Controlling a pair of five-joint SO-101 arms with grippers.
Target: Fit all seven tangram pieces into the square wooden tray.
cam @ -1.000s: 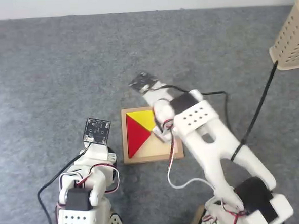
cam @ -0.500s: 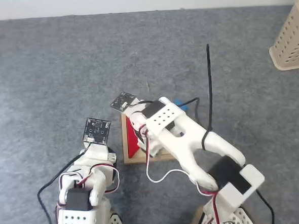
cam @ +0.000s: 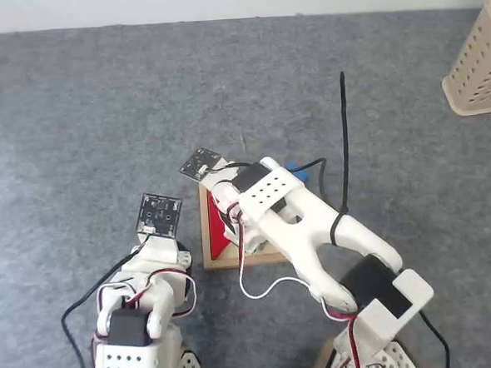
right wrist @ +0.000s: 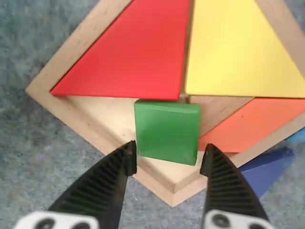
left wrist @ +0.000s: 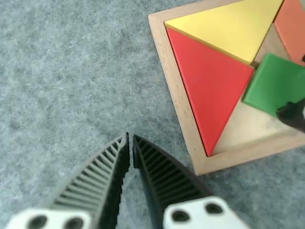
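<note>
Right hand (right wrist: 169,147) spread astride the green square (right wrist: 167,131), which lies in the wooden tray (right wrist: 95,132) touching the red triangle (right wrist: 138,52) and yellow triangle (right wrist: 238,52) tips; risk: an off-centre push twists it onto the orange piece (right wrist: 252,124) edge, so it jams proud.

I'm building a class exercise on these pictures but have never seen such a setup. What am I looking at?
Two small robot arms stand side by side on a grey carpeted surface. One picture looks down from above; the other two come from a camera on each arm's wrist. A square wooden tray holds a red triangle, a yellow triangle, an orange piece and a green square. A blue piece lies outside it. The right gripper is open, one finger on either side of the green square. The left gripper is shut and empty, beside the tray.
</note>
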